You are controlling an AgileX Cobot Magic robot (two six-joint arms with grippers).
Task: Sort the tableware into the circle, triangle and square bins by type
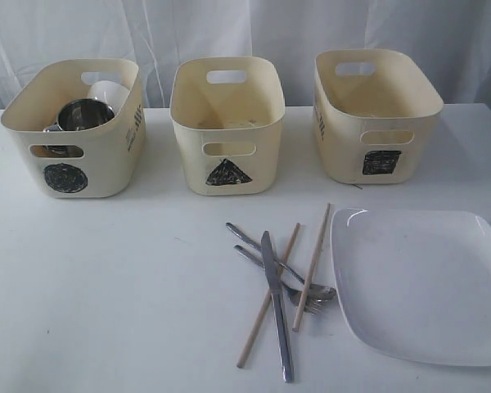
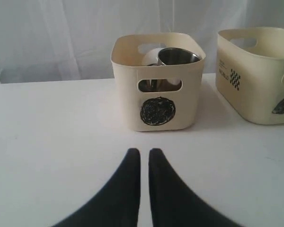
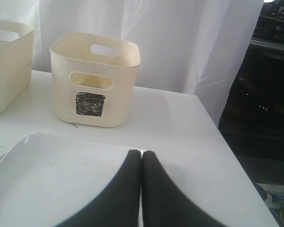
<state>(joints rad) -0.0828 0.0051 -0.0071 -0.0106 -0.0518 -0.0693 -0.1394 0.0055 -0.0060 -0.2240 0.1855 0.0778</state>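
The circle bin (image 1: 106, 168) holds a steel mug (image 1: 83, 114) and a white bowl (image 1: 111, 92); the rest of its contents are hidden. The triangle bin (image 1: 190, 151) and square bin (image 1: 344, 139) stand to its right. On the table in front lie a steel knife (image 1: 277, 315), fork (image 1: 309, 307), spoon (image 1: 322, 292) and two wooden chopsticks (image 1: 262, 315) (image 1: 313, 262), crossed in a heap. The white squarish plate (image 1: 417, 282) lies to their right. My left gripper (image 2: 144, 152) is shut and empty, facing the circle bin (image 2: 128, 104). Shut and empty, my right gripper (image 3: 142, 153) faces the plate and square bin.
The white table's right edge (image 3: 227, 156) drops off to a dark area just beyond the square bin (image 3: 123, 94). A white curtain hangs behind the bins. Neither arm shows in the exterior view.
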